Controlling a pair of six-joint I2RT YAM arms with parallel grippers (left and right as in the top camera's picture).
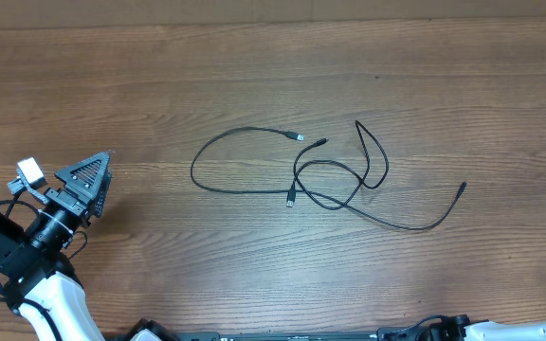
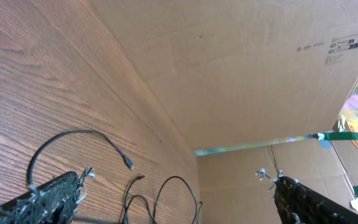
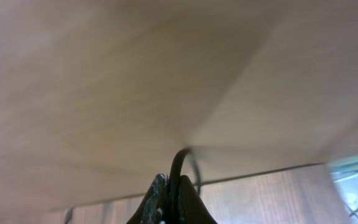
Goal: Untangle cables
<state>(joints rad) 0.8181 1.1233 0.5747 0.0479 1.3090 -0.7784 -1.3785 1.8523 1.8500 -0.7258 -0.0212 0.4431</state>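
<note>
One table (image 1: 254,57): brown wood grain fills your overhead view; your left wrist camera sees the same boards from low down, running back to the wall
Backdrop: a cardboard wall (image 2: 241,81) stands at the far edge and folds at a corner; you see more than a strip of its face only from the wrist cameras
Wall details: a printed label (image 2: 344,50) sits high on the right and a strip of green tape (image 2: 353,135) lies below it, both in the left wrist view alone
Right side: from overhead you get only a sliver of the right arm (image 1: 510,330) at the bottom edge; the wrist camera shows your right gripper (image 3: 169,193) clenched tight, tips together; a dark, blurred curved cable rises at the tips and you cannot tell whether it is held between them
Left side: your left gripper (image 1: 98,185) sits at the table's near left with its jaws spread wide, holding nothing, well apart from the cords
Task item: the other cables (image 1: 330,175) lie mid-table, thin black cords crossing in loose loops; from overhead you can count four loose ends, one trailing off right
Low view: from the left wrist the cables (image 2: 79,134) show between the spread fingers (image 2: 55,196)
Smallest: a silver-tipped plug (image 1: 300,138) ends the left loop
</note>
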